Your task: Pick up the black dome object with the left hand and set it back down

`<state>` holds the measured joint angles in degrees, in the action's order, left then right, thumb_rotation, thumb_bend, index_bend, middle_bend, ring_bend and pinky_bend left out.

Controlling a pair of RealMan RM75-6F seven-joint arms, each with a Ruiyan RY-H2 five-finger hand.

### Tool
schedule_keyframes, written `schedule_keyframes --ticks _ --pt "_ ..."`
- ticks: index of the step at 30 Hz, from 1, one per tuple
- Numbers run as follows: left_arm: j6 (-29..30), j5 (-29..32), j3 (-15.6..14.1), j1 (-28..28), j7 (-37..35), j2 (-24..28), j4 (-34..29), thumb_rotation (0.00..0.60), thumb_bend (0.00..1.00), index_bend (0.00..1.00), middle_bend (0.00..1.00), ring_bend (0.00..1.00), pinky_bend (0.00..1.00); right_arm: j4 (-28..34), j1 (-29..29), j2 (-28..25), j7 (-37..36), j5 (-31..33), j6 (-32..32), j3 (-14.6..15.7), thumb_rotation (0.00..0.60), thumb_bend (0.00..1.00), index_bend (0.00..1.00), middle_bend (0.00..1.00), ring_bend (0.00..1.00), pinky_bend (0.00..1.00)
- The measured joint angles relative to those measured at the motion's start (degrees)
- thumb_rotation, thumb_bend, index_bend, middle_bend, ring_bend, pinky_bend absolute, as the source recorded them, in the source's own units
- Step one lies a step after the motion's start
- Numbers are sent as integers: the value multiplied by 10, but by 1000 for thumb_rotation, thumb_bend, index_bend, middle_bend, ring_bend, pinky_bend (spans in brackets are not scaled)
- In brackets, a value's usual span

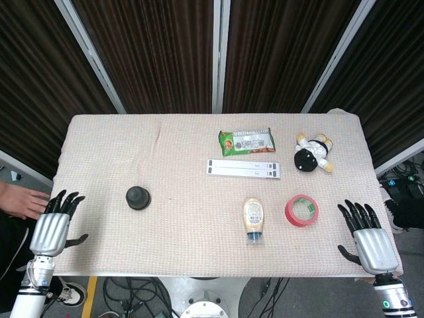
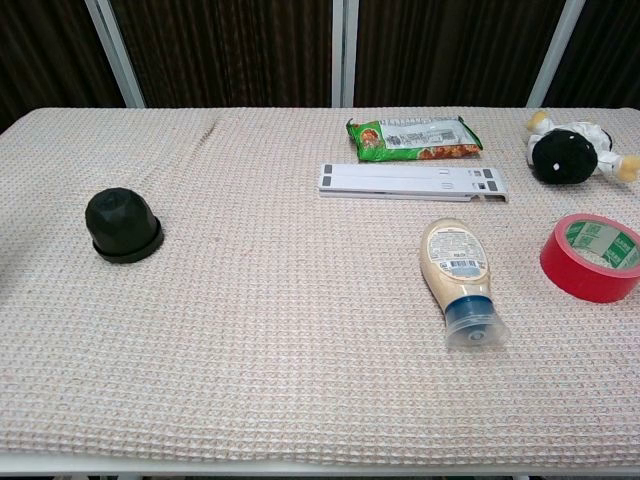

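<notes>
left hand at near table edge, fingers spread, holding nothing, well apart from target | right hand likewise spread and empty | black dome upright on cloth, left side, farther in | looks rigid, light, smooth; grasp likely around its flared base, top may slip

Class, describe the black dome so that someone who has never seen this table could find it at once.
Start at the cloth-covered table and look to its left half, which holds just one thing. That is the black dome, standing alone on a flat round base, nearest the left hand. Everything else sits on the right half, and nothing else is both all black and rounded.
</notes>
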<state>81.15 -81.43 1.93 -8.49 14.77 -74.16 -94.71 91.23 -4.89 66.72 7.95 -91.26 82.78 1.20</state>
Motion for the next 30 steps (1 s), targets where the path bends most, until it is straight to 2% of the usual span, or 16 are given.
schedule_keyframes --ticks 12,17,23,30 --pt "-13 -4 0 -7 -19 -4 -4 600 0 164 118 21 123 5 2 -7 -10 -2 14 -8 600 101 0 0 0 0" --pt "-20 3 11 -14 -51 -16 4 600 0 159 119 21 115 13 1 -8 -10 0 15 -13 600 101 0 0 0 0" --pt "-70 19 25 -44 -80 -50 50 600 0 107 119 22 115 16 -1 -8 -1 -3 12 -12 600 101 0 0 0 0" --pt "-137 58 61 -98 -114 -116 95 600 0 103 119 22 115 17 5 -14 7 -4 20 -10 600 101 0 0 0 0"
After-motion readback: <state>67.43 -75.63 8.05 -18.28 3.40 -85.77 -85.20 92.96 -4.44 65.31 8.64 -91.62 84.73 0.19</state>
